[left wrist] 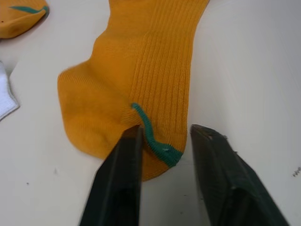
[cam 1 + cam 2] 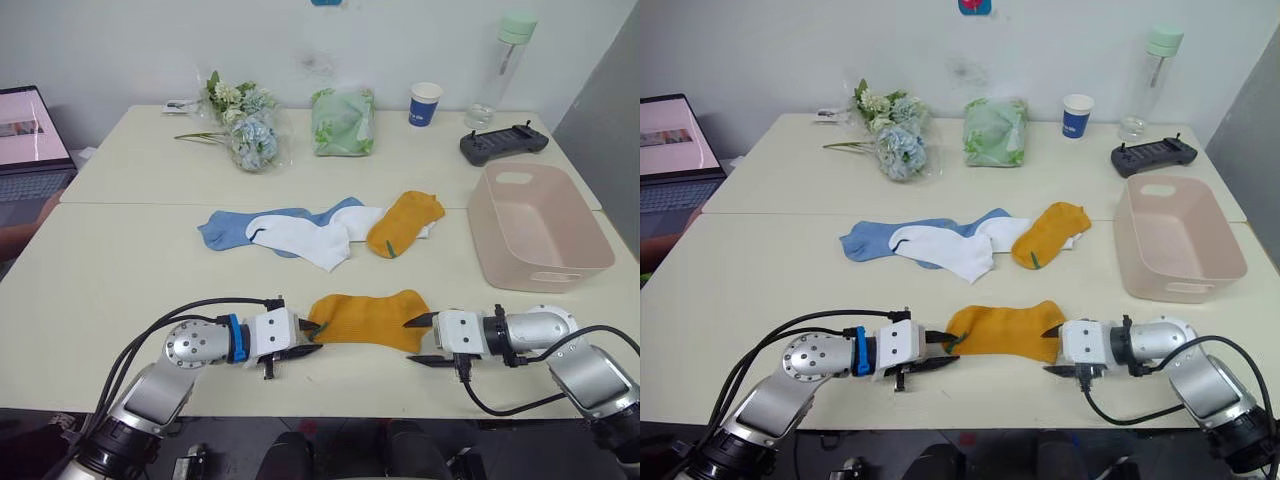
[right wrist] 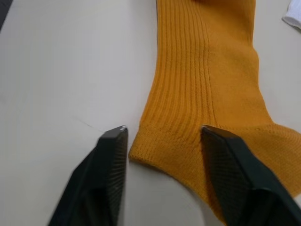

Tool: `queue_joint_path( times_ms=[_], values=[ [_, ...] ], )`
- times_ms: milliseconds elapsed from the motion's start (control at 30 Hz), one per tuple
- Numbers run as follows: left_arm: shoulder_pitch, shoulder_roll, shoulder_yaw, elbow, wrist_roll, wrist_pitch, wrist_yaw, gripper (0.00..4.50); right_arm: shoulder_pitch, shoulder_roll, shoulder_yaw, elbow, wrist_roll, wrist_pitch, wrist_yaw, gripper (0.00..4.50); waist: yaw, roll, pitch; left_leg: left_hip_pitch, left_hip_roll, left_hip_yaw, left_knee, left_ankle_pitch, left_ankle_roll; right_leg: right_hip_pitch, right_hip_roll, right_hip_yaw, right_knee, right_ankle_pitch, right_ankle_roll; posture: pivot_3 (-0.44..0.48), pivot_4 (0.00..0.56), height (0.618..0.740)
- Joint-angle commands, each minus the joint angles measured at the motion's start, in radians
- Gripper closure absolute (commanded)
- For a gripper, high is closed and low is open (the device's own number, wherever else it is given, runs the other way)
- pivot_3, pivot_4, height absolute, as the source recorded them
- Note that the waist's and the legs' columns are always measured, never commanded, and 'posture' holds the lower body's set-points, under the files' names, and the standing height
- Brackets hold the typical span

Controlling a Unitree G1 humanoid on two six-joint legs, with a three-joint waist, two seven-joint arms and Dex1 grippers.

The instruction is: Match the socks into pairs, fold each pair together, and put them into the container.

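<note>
A mustard-yellow sock point(image 2: 368, 318) lies flat near the table's front edge. My left gripper point(image 2: 312, 338) is open at the sock's left end, and in the left wrist view its fingers point(image 1: 123, 160) straddle the toe with the green mark point(image 1: 153, 136). My right gripper point(image 2: 412, 341) is open at the right end, its fingers point(image 3: 110, 150) either side of the ribbed cuff point(image 3: 164, 146). Farther back lie the second yellow sock point(image 2: 404, 222), two white socks point(image 2: 300, 236) and the light blue socks point(image 2: 225, 228), partly overlapping. The pale pink container point(image 2: 487, 235) stands at the right.
Along the back of the table are a bunch of flowers point(image 2: 245, 125), a green cloth bundle in plastic point(image 2: 343, 122), a paper cup point(image 2: 425, 103), a bottle point(image 2: 505, 65) and a black controller point(image 2: 503, 143). A laptop point(image 2: 30, 140) sits far left.
</note>
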Motion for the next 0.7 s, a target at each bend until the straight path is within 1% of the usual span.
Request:
queue_joint_path(
  times_ms=[33, 67, 167, 400, 467, 567, 633, 700],
  values=[
    [-0.017, 0.002, -0.001, 0.030, 0.022, 0.017, 0.008, 4.21, -0.009, -0.005, -0.009, -0.005, -0.003, -0.014, 0.011, 3.14, -0.001, 0.000, 0.000, 0.000, 0.000, 0.000, 0.000, 0.000, 0.000, 0.000, 0.000, 0.000, 0.000, 0.000, 0.000, 0.000, 0.150, 0.740],
    [-0.017, 0.002, 0.000, 0.033, 0.021, 0.016, 0.008, 4.49, -0.008, -0.004, -0.010, -0.007, -0.004, -0.014, 0.010, 3.51, -0.001, 0.000, 0.000, 0.000, 0.000, 0.000, 0.000, 0.000, 0.001, 0.000, 0.000, 0.000, 0.001, 0.000, 0.000, 0.000, 0.150, 0.740],
    [-0.035, -0.006, 0.012, 0.045, 0.008, 0.023, 0.012, 4.50, -0.033, 0.001, -0.024, -0.018, 0.018, -0.011, 0.020, 4.48, -0.002, 0.000, 0.000, 0.001, 0.000, 0.000, 0.000, 0.000, 0.001, 0.000, 0.000, 0.000, 0.001, 0.000, 0.000, 0.000, 0.150, 0.740],
    [-0.030, -0.042, 0.053, -0.009, -0.073, 0.074, 0.022, 4.50, -0.049, 0.004, -0.031, -0.056, 0.052, 0.021, 0.037, 4.48, -0.001, 0.000, 0.000, 0.000, 0.000, -0.001, 0.001, 0.000, 0.001, 0.000, 0.000, 0.000, 0.002, 0.000, 0.000, 0.000, 0.150, 0.740],
    [-0.023, -0.052, 0.079, -0.025, -0.134, 0.132, 0.017, 4.50, -0.048, 0.008, -0.037, -0.071, 0.076, 0.054, 0.038, 4.48, -0.002, 0.000, 0.000, 0.000, 0.000, -0.002, 0.000, 0.000, 0.000, -0.001, 0.000, 0.000, 0.002, 0.000, 0.000, 0.000, 0.150, 0.740],
    [-0.022, -0.071, 0.128, -0.067, -0.277, 0.281, 0.006, 4.50, -0.047, 0.014, -0.051, -0.093, 0.109, 0.101, 0.034, 4.48, -0.002, 0.000, 0.000, 0.000, 0.000, -0.002, 0.000, 0.002, -0.002, -0.001, 0.000, 0.000, 0.002, 0.000, 0.000, 0.000, 0.150, 0.740],
    [-0.033, -0.075, 0.143, -0.078, -0.314, 0.343, 0.011, 4.50, -0.050, 0.016, -0.062, -0.110, 0.133, 0.140, 0.034, 4.48, -0.002, 0.000, 0.000, 0.000, 0.000, -0.002, 0.000, 0.002, -0.002, -0.001, -0.001, 0.000, 0.002, 0.000, 0.000, 0.000, 0.150, 0.740],
    [-0.039, -0.064, 0.148, -0.080, -0.322, 0.368, 0.006, 4.50, -0.052, 0.010, -0.075, -0.123, 0.149, 0.165, 0.037, 4.48, -0.002, 0.000, 0.000, 0.000, 0.000, -0.003, 0.000, 0.002, -0.002, -0.001, -0.001, 0.000, 0.002, 0.000, 0.000, 0.000, 0.150, 0.740]
  ],
)
